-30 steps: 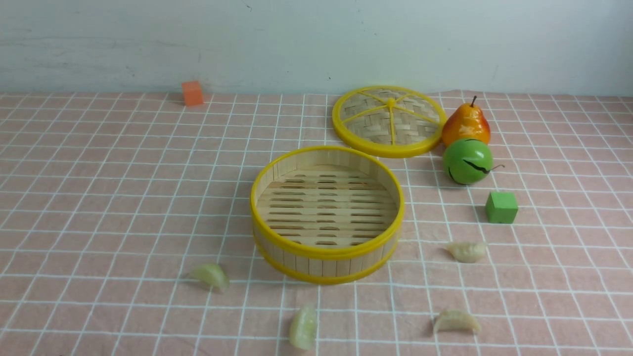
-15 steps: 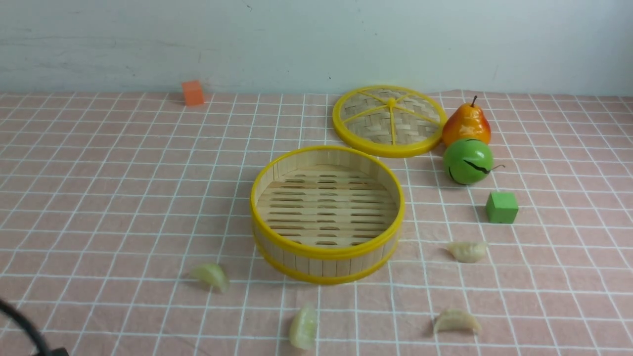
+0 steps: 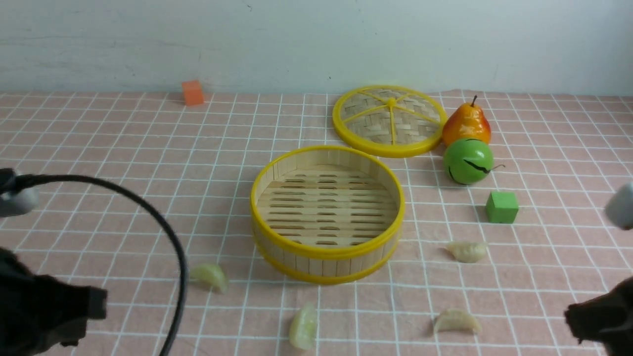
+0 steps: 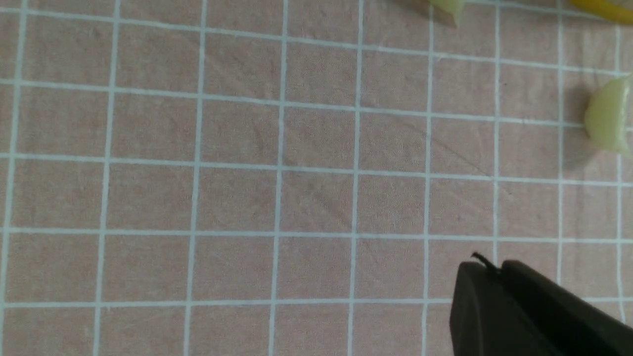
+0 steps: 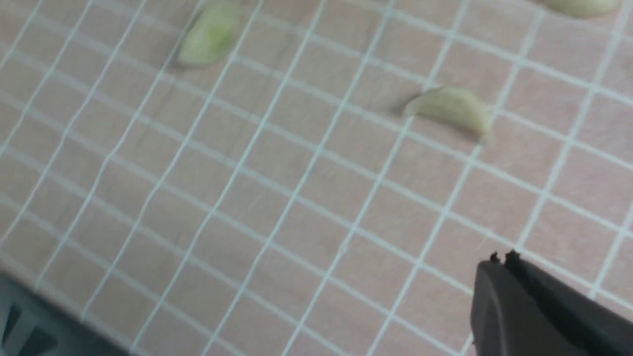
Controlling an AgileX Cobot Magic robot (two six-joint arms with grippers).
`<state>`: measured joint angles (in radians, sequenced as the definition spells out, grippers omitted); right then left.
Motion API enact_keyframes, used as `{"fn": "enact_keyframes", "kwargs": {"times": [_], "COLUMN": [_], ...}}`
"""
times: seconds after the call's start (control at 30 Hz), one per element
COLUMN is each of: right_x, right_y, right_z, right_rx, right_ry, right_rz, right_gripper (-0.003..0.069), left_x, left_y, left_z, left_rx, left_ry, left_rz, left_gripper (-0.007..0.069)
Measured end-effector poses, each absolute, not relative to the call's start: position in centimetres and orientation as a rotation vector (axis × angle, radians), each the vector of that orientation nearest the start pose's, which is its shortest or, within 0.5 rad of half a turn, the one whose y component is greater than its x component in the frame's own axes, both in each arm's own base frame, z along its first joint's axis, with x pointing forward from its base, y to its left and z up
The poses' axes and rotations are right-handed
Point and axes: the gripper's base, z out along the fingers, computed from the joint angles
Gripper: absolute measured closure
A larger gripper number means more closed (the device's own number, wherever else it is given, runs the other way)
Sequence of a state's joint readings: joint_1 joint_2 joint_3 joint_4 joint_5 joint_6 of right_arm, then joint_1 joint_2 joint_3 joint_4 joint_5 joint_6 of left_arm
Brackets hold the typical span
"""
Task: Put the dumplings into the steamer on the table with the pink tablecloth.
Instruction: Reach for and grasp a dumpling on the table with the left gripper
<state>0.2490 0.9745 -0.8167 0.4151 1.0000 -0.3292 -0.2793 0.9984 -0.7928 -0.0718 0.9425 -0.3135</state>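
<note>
All 4 dumplings lie on the pink tablecloth (image 3: 99, 163) covering the desk (image 3: 568, 123), and none is in the steamer (image 3: 324, 264), whose slatted floor is bare.

- **Handling:** They look small, light and glossy, so probably a little slippery and slightly yielding. I would pinch each at the middle of its plump body, across the short width, with modest force.
- **Left green dumpling (image 3: 210, 276):** It lies near the steamer's near-left wall, long axis slanting from far-left to near-right.
- **Front green dumpling (image 3: 303, 326):** It lies closer to the robot, long axis pointing almost straight away from it.
- **Far cream dumpling (image 3: 467, 251) and near cream dumpling (image 3: 456, 321):** Both lie on the right, long axes running left to right, the far one's arched back facing the robot, the near one's facing away.

The left tool (image 4: 487, 264) and right tool (image 5: 500, 259) hang over bare cloth at the near corners. Each has its jaws pressed together and holds nothing, so each must spread before a pick.
</note>
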Motion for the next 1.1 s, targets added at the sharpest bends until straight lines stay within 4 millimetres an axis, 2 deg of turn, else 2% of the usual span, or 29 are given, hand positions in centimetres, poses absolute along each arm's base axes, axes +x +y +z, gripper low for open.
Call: {"fn": "enact_keyframes", "kwargs": {"times": [0.07,0.1,0.13,0.3,0.4,0.47,0.53,0.67,0.8,0.9,0.97,1.0,1.03,1.07,1.1], "right_x": [15.7,15.7,15.5,15.1,15.0,15.0,15.0,15.0,15.0,15.0,15.0,15.0,15.0,15.0,15.0], "right_y": [8.2,8.4,9.0,9.9,10.0,9.9,9.9,9.9,9.7,9.6,9.6,9.6,9.6,9.6,9.6], "right_z": [31.0,31.0,31.1,31.3,31.3,31.4,31.4,31.3,31.3,31.3,31.3,31.3,31.3,31.3,31.3], "right_rx": [-0.660,-0.668,-0.725,-0.799,-0.804,-0.804,-0.805,-0.812,-0.822,-0.827,-0.828,-0.828,-0.828,-0.828,-0.828], "right_ry": [2.543,2.544,2.540,2.518,2.517,2.515,2.516,2.518,2.517,2.516,2.516,2.516,2.516,2.516,2.516], "right_rz": [0.524,0.527,0.537,0.556,0.556,0.557,0.557,0.540,0.511,0.496,0.494,0.494,0.494,0.494,0.494], "right_gripper": [0.0674,0.0674,0.0674,0.0671,0.0669,0.0669,0.0669,0.0669,0.0664,0.0662,0.0661,0.0661,0.0659,0.0659,0.0659], "left_x": [18.8,18.8,20.4,25.1,27.3,28.7,30.1,32.1,33.7,34.2,34.2,34.3,34.3,34.3,34.3], "left_y": [-6.1,-6.2,-6.8,-8.5,-9.2,-9.6,-10.0,-10.6,-11.1,-11.3,-11.3,-11.3,-11.3,-11.3,-11.3], "left_z": [28.6,28.7,28.0,24.6,22.3,20.6,19.0,17.0,16.3,16.0,15.9,15.9,15.9,15.9,15.9], "left_rx": [-0.083,-0.084,-0.101,-0.305,-0.448,-0.528,-0.580,-0.638,-0.669,-0.680,-0.679,-0.679,-0.680,-0.672,-0.666], "left_ry": [2.702,2.696,2.713,2.693,2.651,2.644,2.648,2.670,2.662,2.666,2.674,2.676,2.676,2.676,2.677], "left_rz": [-0.278,-0.283,-0.297,-0.392,-0.444,-0.458,-0.458,-0.453,-0.461,-0.462,-0.456,-0.455,-0.457,-0.456,-0.455], "left_gripper": [0.0498,0.0489,0.0414,0.0200,0.0120,0.0097,0.0092,0.0096,0.0131,0.0202,0.0284,0.0284,0.0363,0.0397,0.0397]}}
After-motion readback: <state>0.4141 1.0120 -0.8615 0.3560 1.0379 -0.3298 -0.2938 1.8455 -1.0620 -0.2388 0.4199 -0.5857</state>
